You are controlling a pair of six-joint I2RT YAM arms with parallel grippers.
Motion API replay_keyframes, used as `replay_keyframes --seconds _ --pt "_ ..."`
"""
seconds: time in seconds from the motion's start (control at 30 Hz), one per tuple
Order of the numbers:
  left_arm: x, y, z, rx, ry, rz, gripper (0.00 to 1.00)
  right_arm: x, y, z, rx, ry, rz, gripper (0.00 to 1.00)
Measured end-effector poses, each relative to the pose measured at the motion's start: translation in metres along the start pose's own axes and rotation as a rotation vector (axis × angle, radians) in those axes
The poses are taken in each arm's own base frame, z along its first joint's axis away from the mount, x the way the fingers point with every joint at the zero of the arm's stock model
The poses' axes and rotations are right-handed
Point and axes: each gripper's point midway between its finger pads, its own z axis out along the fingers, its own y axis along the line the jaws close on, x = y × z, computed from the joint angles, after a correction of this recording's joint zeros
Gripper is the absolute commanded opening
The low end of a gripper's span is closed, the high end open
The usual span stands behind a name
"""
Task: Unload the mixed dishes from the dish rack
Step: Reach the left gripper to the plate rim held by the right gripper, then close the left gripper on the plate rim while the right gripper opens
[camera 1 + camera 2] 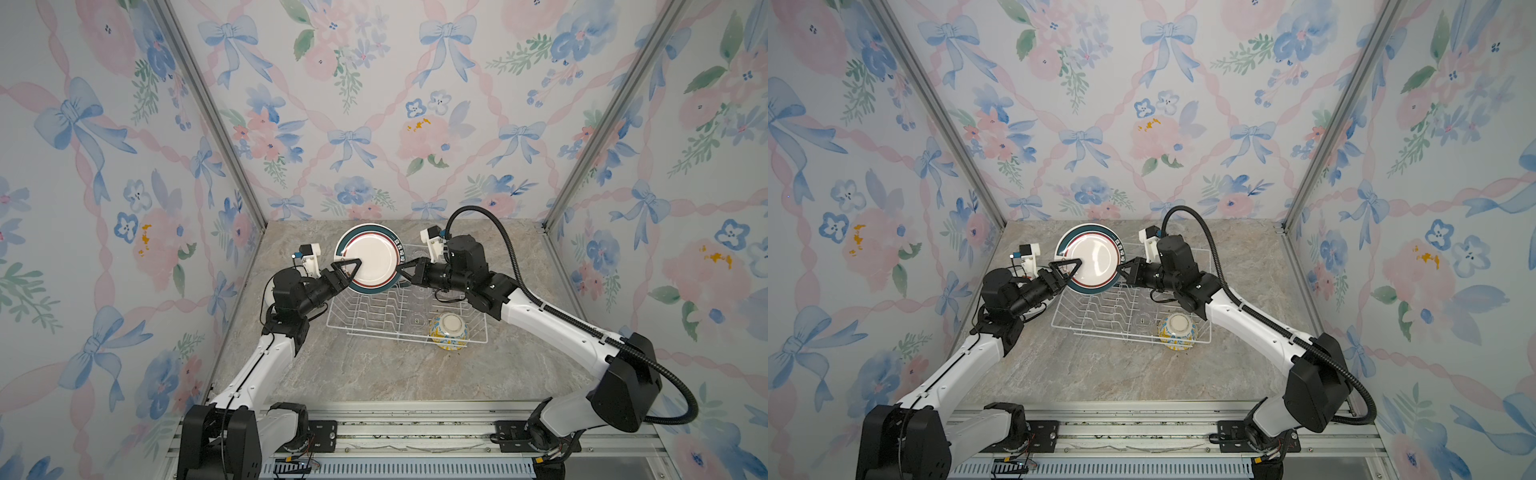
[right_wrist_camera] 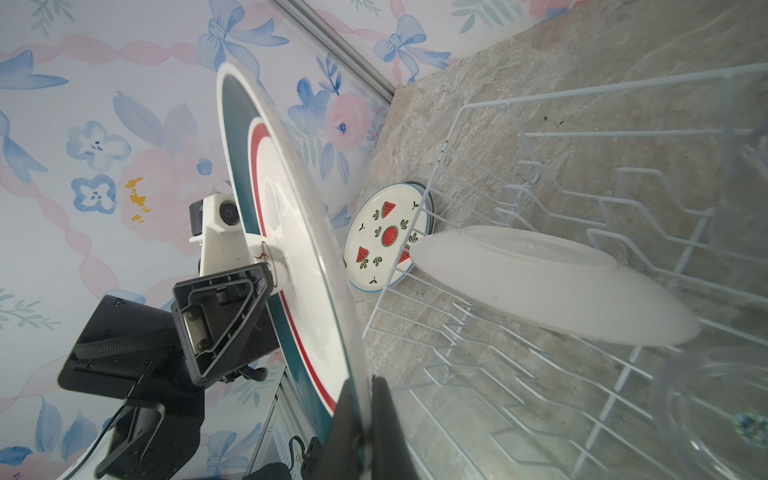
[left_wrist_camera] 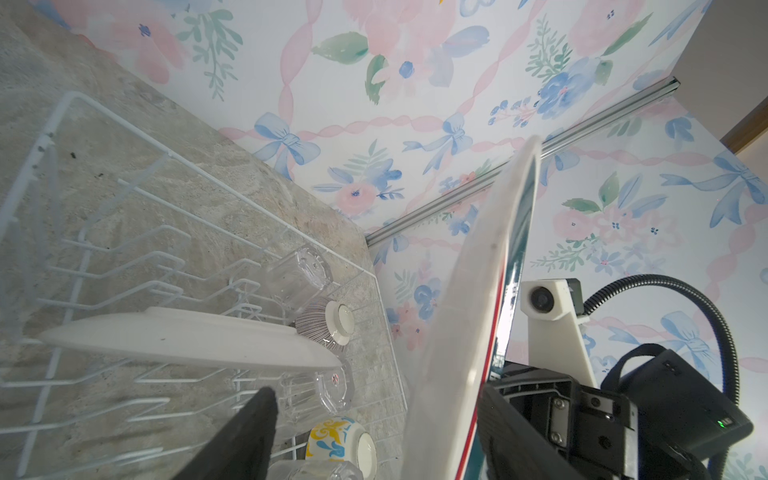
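Locate teal plate (image 1: 372, 259) on edge in the air, above the left part of rack (image 1: 374, 331) and clear of the dividers. Note right hand (image 1: 401, 269) pressed together on the right rim, pinching it. Note left hand (image 1: 358, 266) spread, straddling the opposite rim with no firm grip visible; confirm by the gap beside one finger (image 3: 249, 436) in the left wrist view. Judge as a handover between hands.

Count as unloaded: watermelon plate (image 2: 384, 239), flat on worktop (image 1: 415, 374) just beside rack.

Count as left in rack:
- second plate (image 2: 552, 286) in the dividers
- clear cups (image 3: 299, 274)
- striped bowl (image 3: 326, 322)
- yellow bowl (image 1: 449, 330), upside down

Rate task as early, with most dishes yet to come out.
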Motion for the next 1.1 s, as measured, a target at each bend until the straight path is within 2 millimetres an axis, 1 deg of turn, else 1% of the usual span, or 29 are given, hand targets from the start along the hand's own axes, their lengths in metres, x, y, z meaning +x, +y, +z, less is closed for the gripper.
replay_keyframes --seconds 0.13,0.2,0.3,0.43,0.53,0.57,0.63,0.73,0.83,0.87,0.9,0.93,1.0,1.03,1.07,1.1 --pt "0.002 -0.002 0.001 0.007 0.007 -0.003 0.65 0.003 -0.002 0.003 0.001 0.012 0.003 0.00" --pt "0.002 -0.002 0.001 0.008 0.010 -0.005 0.60 0.006 -0.004 0.005 0.004 0.029 0.008 0.00" --pt "0.003 -0.003 0.001 0.011 0.013 -0.008 0.58 0.010 -0.008 0.011 0.008 0.053 0.016 0.00" --pt "0.003 -0.005 0.001 0.022 0.016 -0.007 0.58 0.016 -0.012 0.017 0.009 0.079 0.023 0.00" --pt "0.004 -0.008 0.001 0.037 0.024 -0.014 0.53 0.015 -0.010 0.019 0.000 0.087 0.023 0.02" --pt "0.004 -0.008 0.001 0.039 0.025 -0.019 0.49 0.014 -0.009 0.019 -0.003 0.086 0.017 0.02" --pt "0.003 -0.010 0.001 0.045 0.025 -0.026 0.37 0.011 -0.007 0.019 -0.010 0.083 0.017 0.01" --pt "0.002 -0.010 0.000 0.048 0.023 -0.026 0.30 0.005 -0.001 0.018 -0.026 0.078 0.014 0.01" --pt "0.001 -0.011 0.000 0.052 0.022 -0.032 0.06 0.000 0.001 0.019 -0.033 0.073 0.013 0.02" --pt "0.000 -0.014 -0.001 0.065 0.020 -0.029 0.00 -0.002 -0.001 0.019 -0.029 0.070 0.024 0.03" --pt "-0.001 -0.015 -0.001 0.069 0.013 -0.019 0.00 -0.003 -0.001 0.020 -0.034 0.073 0.030 0.05" --pt "-0.001 -0.014 0.000 0.068 0.017 -0.025 0.00 -0.005 0.000 0.020 -0.037 0.074 0.032 0.11" --pt "-0.002 -0.015 0.000 0.073 0.016 -0.024 0.00 -0.005 -0.002 0.021 -0.035 0.075 0.032 0.31" --pt "0.000 -0.015 0.001 0.076 0.026 -0.025 0.00 -0.003 -0.001 0.023 -0.039 0.083 0.027 0.45" --pt "0.003 -0.014 0.003 0.077 0.040 -0.030 0.00 0.000 0.000 0.024 -0.045 0.093 0.020 0.55" --pt "0.006 -0.012 0.004 0.076 0.053 -0.035 0.00 0.002 0.001 0.025 -0.048 0.098 0.016 0.62"
